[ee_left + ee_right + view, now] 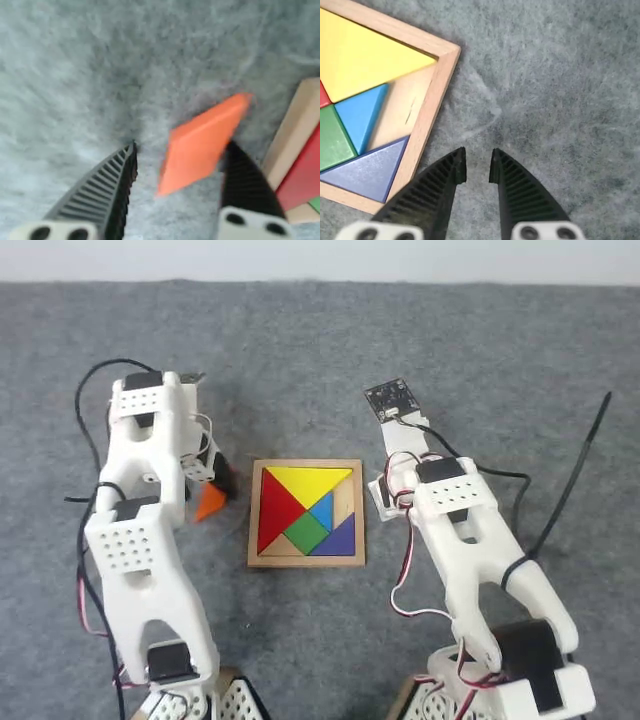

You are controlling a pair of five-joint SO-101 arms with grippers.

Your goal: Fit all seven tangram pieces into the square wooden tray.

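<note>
Left gripper (pixel 181 150), fingers spread wide above the grey table (pixel 300 350), straddles the tilted orange piece (pixel 200 142), which sits just off the left edge of the square wooden tray (pixel 305 562). Right gripper (pixel 477 164), fingers drawn almost together on nothing, hangs just off the tray's right edge. Tray, mid-table, holds yellow triangle (pixel 305 482), red triangle (pixel 275 508), blue triangle (pixel 322 510), green square (pixel 305 533) and purple triangle (pixel 340 538), with bare wood along its right edge.
</note>
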